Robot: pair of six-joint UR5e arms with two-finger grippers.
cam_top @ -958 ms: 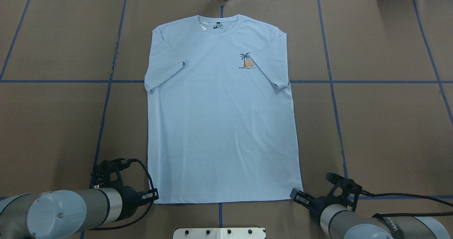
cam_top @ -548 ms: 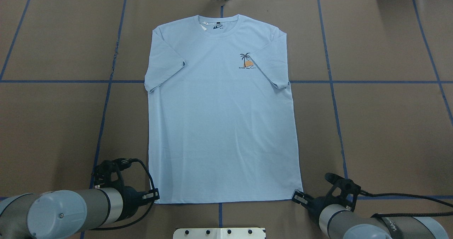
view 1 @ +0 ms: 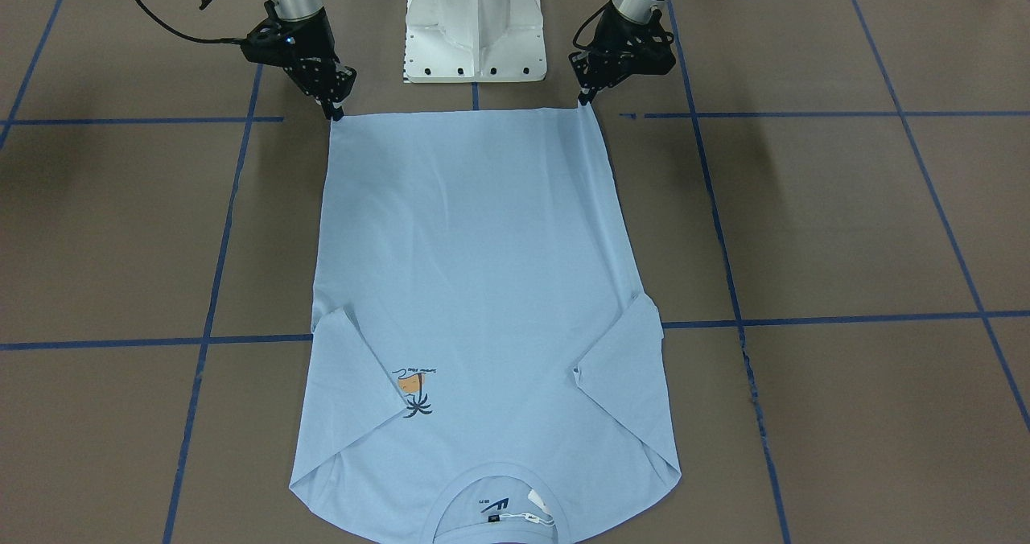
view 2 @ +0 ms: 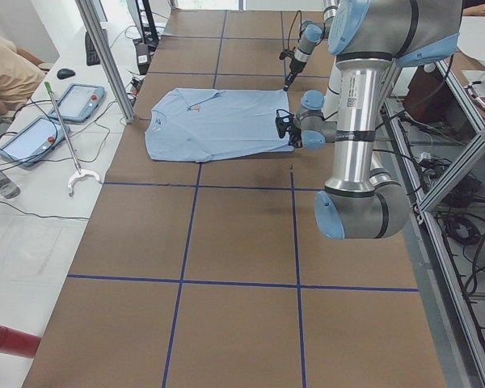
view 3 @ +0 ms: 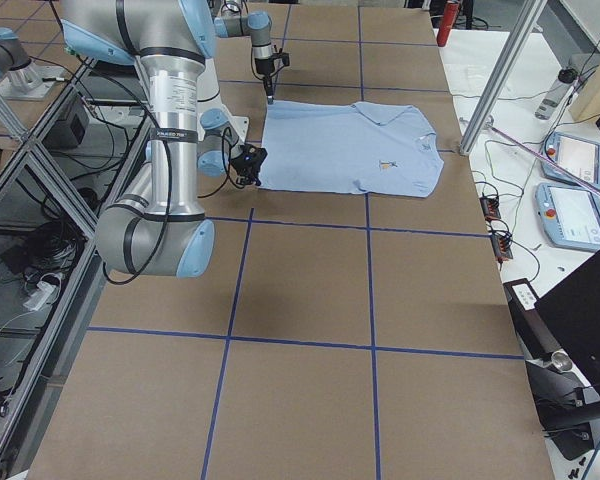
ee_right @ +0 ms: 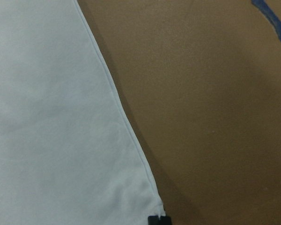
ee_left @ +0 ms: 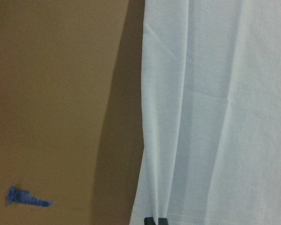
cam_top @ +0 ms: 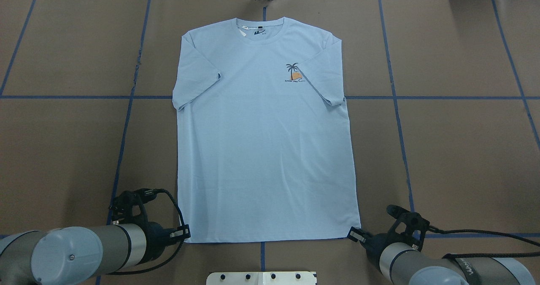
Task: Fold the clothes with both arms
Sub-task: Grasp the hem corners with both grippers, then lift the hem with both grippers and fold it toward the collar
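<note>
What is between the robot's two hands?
The shirt. Its bottom edge runs from the left hand to the right hand, each at a corner. The overhead view shows it.

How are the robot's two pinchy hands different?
The left end effector is at one hem corner of the shirt, the right end effector at the other. Cloth creases by the left; it lies smoother by the right. Both are black and pinch the hem.
</note>
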